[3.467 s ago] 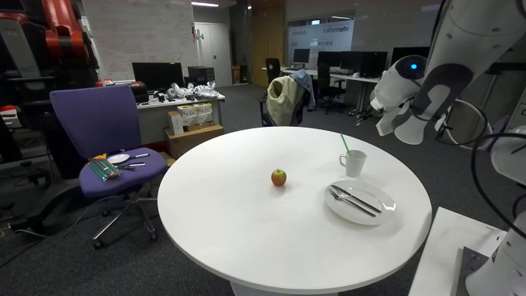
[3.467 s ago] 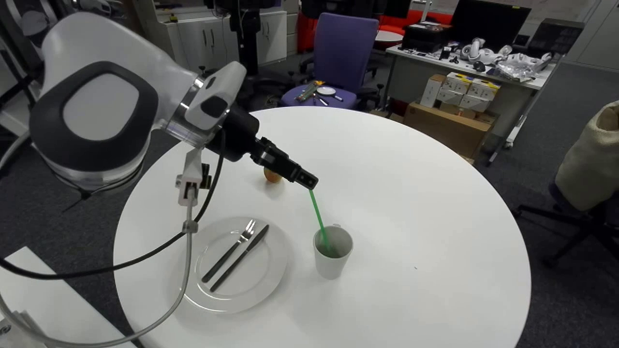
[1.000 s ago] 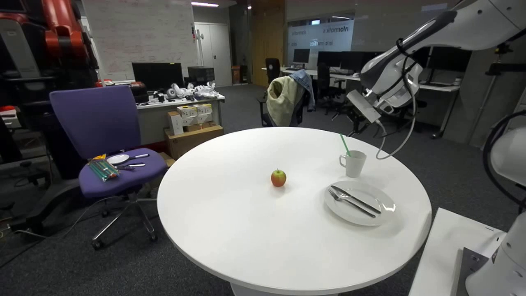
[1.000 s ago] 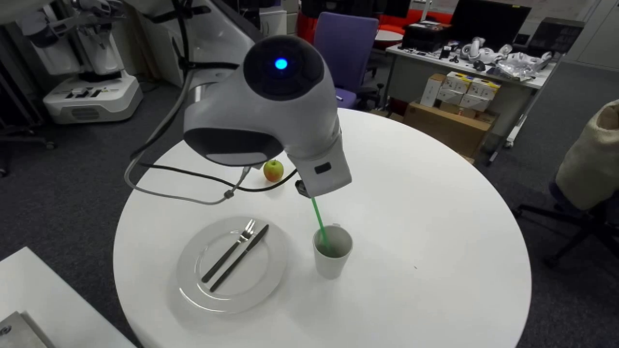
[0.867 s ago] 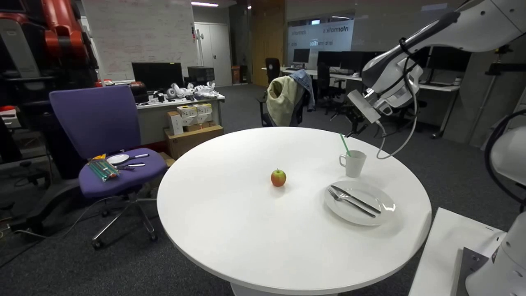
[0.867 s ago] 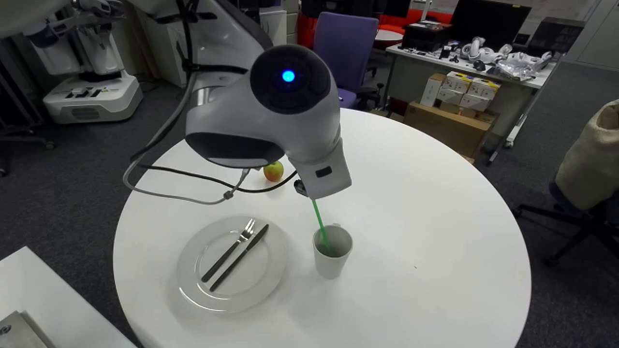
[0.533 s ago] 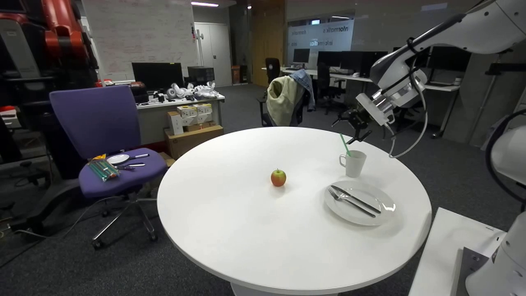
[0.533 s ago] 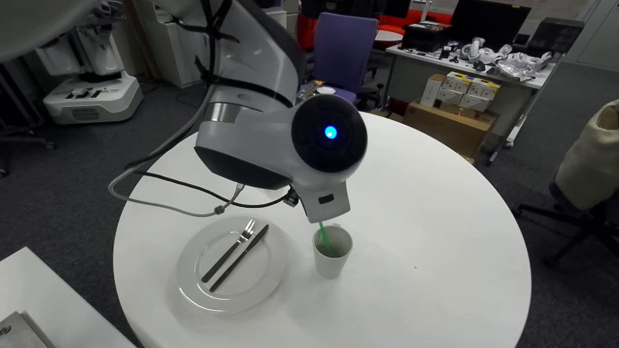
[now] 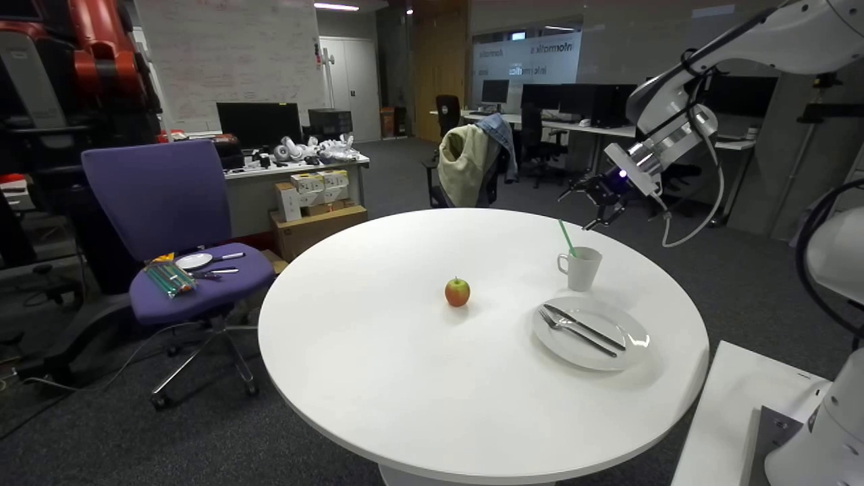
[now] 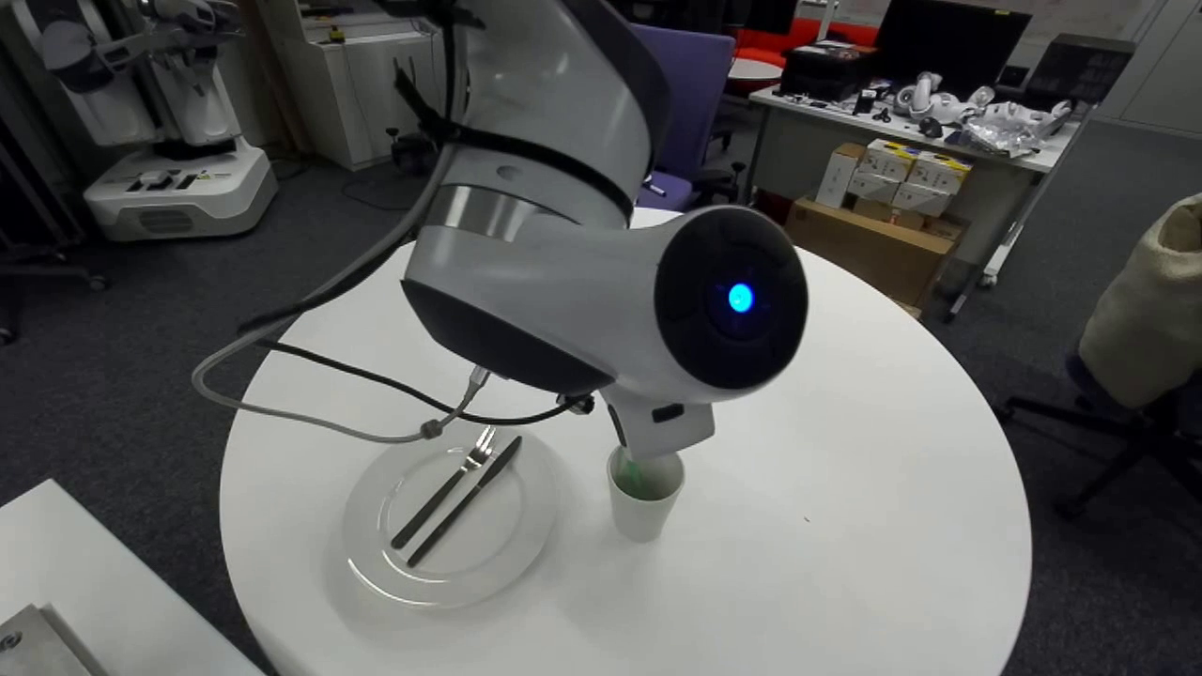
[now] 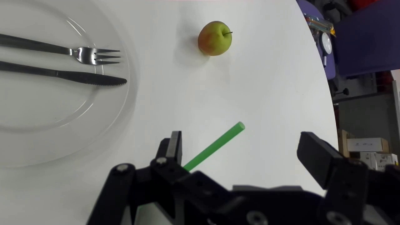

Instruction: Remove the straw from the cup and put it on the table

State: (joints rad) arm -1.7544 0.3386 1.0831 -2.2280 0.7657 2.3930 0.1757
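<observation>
Wrist view: the slim green straw [image 11: 215, 147] is framed in the gap between the fingertips of the black two-fingered claw [image 11: 242, 142]; whether straw and fingertips are level in depth cannot be told. The claw is released, its fingers being spread wide. In an exterior view the straw is seen tilted in the white handled mug [image 9: 584, 271]; its top is shown near the lower fingertip yet apart from it, and the mug is set upright, lower than the claw. In an exterior view the claw is largely hidden by the white robot arm [image 10: 563, 310].

One straw and one mug are counted near the claw. One glossy white plate [image 11: 106, 104] is counted to its left in the wrist view, with one dark metal fork [image 11: 59, 49] and one dark serrated knife [image 11: 67, 75] laid side by side on it. One red-and-green apple [image 11: 215, 39] is placed ahead of the claw, well apart from the fingertips. All are borne by one round white table [image 9: 378, 337].

Past the claw's right-hand finger in the wrist view, the table's edge is curved away, and a purple chair [image 11: 368, 40] is seen beyond it. Ahead of the fingertips, room is left between the plate's rim and that edge. In an exterior view, white tabletop [image 10: 864, 451] is spread broadly from the mug to the edge, on the side away from the plate.
</observation>
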